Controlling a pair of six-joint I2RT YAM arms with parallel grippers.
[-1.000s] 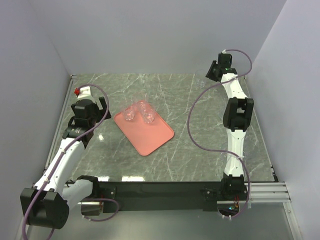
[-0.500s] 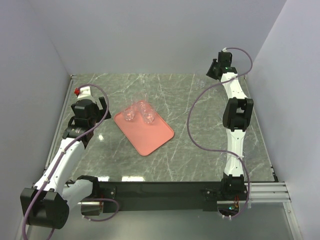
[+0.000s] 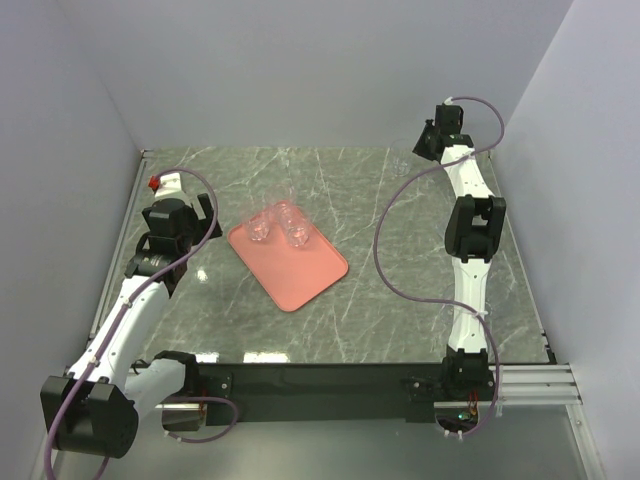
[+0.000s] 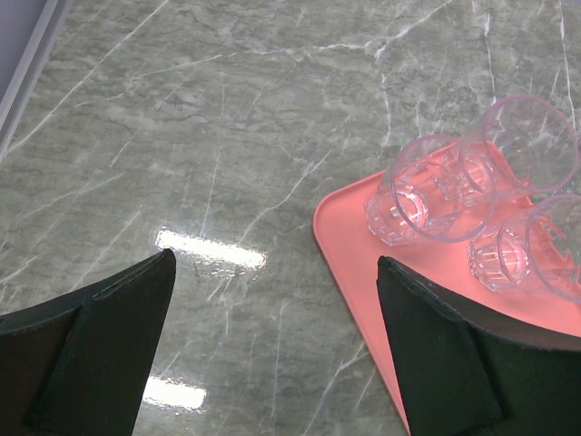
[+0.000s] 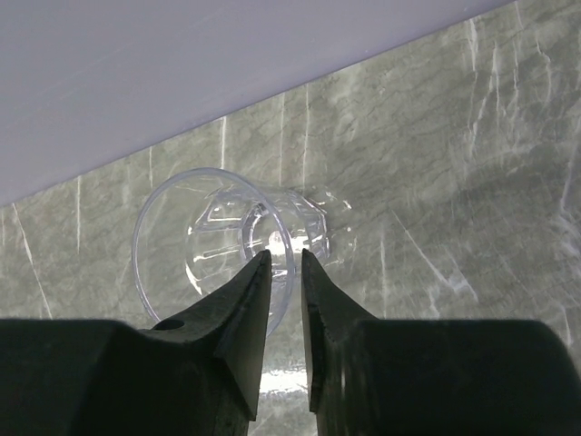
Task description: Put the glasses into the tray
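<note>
The salmon-pink tray (image 3: 300,270) lies left of the middle of the table, and three clear glasses (image 3: 280,224) stand at its far end. They also show in the left wrist view (image 4: 427,195), on the tray (image 4: 363,272). My left gripper (image 3: 205,222) (image 4: 274,259) is wide open and empty, well above the table just left of the tray. Another clear glass (image 5: 227,241) (image 3: 399,166) stands at the back right by the wall. My right gripper (image 5: 285,254) (image 3: 415,152) is closing on its rim, with one finger inside and one outside.
Grey walls enclose the marble table (image 3: 400,290) on the left, back and right. The back wall (image 5: 182,73) is right behind the right-hand glass. A purple cable (image 3: 385,260) hangs beside the right arm.
The right wrist has shifted slightly toward the back wall. The left arm, the tray and its glasses have not moved.
</note>
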